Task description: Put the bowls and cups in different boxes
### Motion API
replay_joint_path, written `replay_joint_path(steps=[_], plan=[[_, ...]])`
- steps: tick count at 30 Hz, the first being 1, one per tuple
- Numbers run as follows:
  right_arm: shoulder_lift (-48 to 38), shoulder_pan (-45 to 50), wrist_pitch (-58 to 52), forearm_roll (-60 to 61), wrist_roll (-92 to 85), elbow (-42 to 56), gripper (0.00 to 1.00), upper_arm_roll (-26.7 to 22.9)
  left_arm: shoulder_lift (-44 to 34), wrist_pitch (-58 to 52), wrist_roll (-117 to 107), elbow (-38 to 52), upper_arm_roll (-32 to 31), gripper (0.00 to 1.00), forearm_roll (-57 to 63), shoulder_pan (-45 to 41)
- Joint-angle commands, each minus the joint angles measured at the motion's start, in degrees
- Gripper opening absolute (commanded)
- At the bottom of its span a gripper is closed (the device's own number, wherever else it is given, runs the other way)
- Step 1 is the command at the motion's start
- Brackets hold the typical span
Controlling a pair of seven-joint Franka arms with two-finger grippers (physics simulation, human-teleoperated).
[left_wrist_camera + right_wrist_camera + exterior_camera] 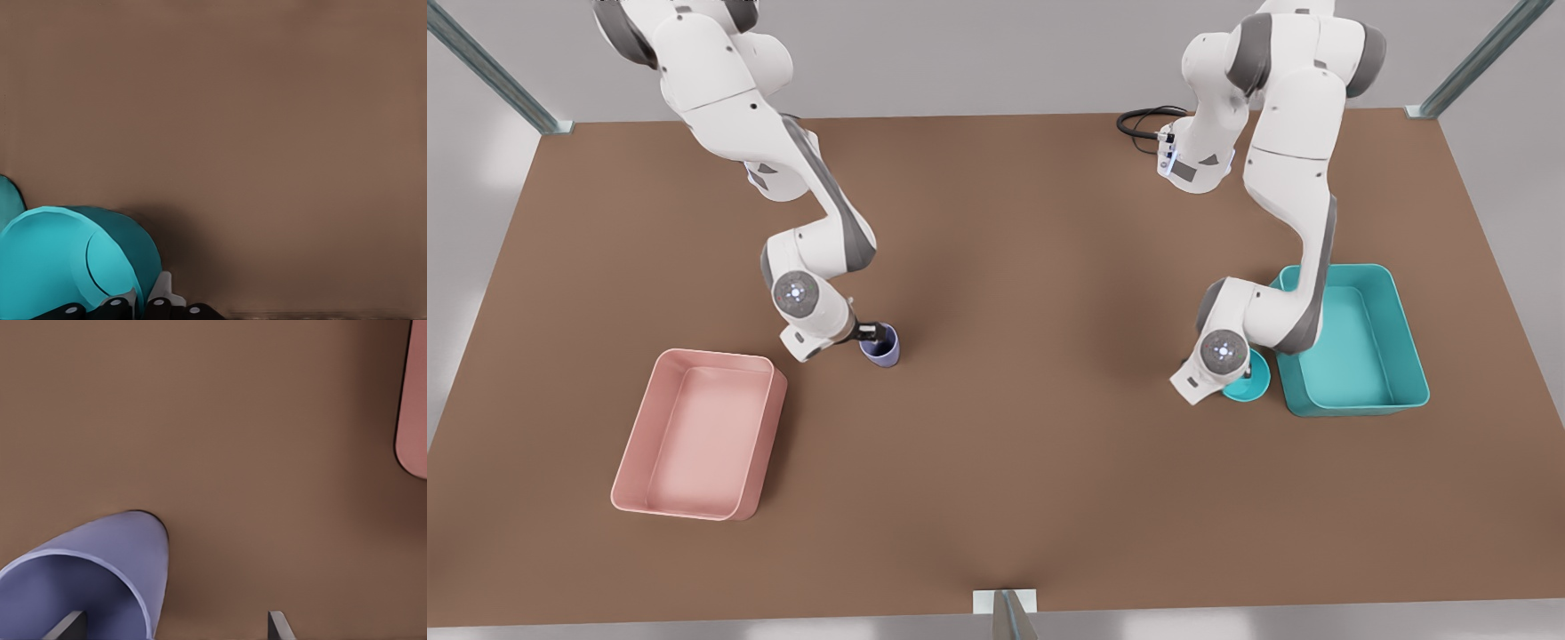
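Note:
The teal bowl (1256, 384) sits against the teal box (1400, 356) on the side toward the table's middle, partly under the arm at the front view's right. My left gripper (138, 305) is shut on the bowl (60, 260), one finger on each side of its rim. The lavender cup (882, 347) stands on the table, up and to the right of the pink box (640, 444). My right gripper (874, 335) (173, 623) is open astride the cup (100, 573) wall, with one finger inside it and one outside.
The brown table (1014, 267) is bare between the two arms. A corner of the pink box (412, 433) lies some way from the cup. Metal frame posts stand at the back corners, and a black cable (1143, 120) lies at the back right.

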Motion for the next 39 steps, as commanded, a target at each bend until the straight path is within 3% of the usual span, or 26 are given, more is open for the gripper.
replay_joint_path(steps=[1,5,6,8,9,12,17,19,22,23,24,25,28,29,31,33,39], plan=[[1.1,0.1,3.6,0.1,5.7,0.0,1.00,0.0,-3.0,-6.7,-5.3,0.0,0.0,0.21,-0.8,-0.4],[3.1,0.5,4.5,0.1,5.6,0.0,1.00,0.0,-9.2,-17.7,-7.2,0.1,0.3,0.21,-2.0,0.5],[3.1,0.6,4.6,0.1,5.6,0.0,0.91,0.0,-10.0,-18.5,-7.0,0.0,0.6,0.21,-2.0,3.6],[3.1,0.6,4.5,0.0,5.5,0.1,0.27,0.0,-12.8,-18.4,-5.7,0.0,5.7,0.21,-2.1,6.4],[3.1,0.6,4.4,0.0,5.5,0.2,0.21,0.0,-12.9,-17.5,-4.1,0.0,8.2,0.21,-2.0,6.5],[3.1,0.5,3.7,0.1,5.8,1.4,0.21,0.0,-10.8,-9.0,-3.2,-0.8,11.6,0.21,-2.0,7.7],[-0.3,-0.5,0.8,0.2,5.7,4.3,0.21,-0.1,-2.3,7.8,-3.3,-2.7,11.9,0.21,-2.3,14.7],[-1.7,-5.3,-14.8,0.1,2.2,17.9,0.21,-0.5,0.6,11.7,-3.3,-2.6,11.9,0.21,-2.4,16.4],[-1.1,-16.1,-21.8,-1.9,-21.9,28.3,0.21,-0.9,2.9,13.3,-3.3,-2.6,11.7,0.21,-5.6,16.3],[-0.5,-19.0,-23.9,-4.5,-29.8,31.3,0.21,-1.3,2.9,13.3,-3.2,-2.6,11.6,0.82,-5.6,16.2],[-0.3,-21.5,-24.7,-7.3,-34.4,32.4,0.21,-1.3,2.8,13.2,-3.3,-2.6,11.6,1.00,-5.7,16.1],[0.6,-25.3,-24.7,-7.9,-38.9,32.6,0.21,-1.3,1.0,11.4,-3.2,-2.6,11.6,1.00,-5.7,16.3],[6.3,-30.0,-24.4,-7.8,-42.6,35.0,0.21,-1.3,-13.1,-11.7,-3.1,-0.2,11.5,1.00,-5.6,14.8],[9.1,-31.0,-23.7,-7.6,-43.1,35.6,0.21,-1.3,-14.2,-20.1,-3.1,4.4,9.2,1.00,-5.6,14.0],[14.3,-31.1,-20.6,-7.0,-43.3,37.8,0.21,-1.3,-16.3,-33.7,1.9,14.6,-1.3,1.00,-7.3,12.2],[17.9,-31.1,-15.9,-5.6,-43.3,37.8,0.21,-1.2,-11.2,-45.0,5.3,31.4,-5.1,1.00,-14.1,10.0],[20.8,-31.5,-13.1,-3.3,-43.2,37.7,0.21,-1.2,-10.1,-46.6,6.9,34.8,-6.9,1.00,-13.9,9.2]])
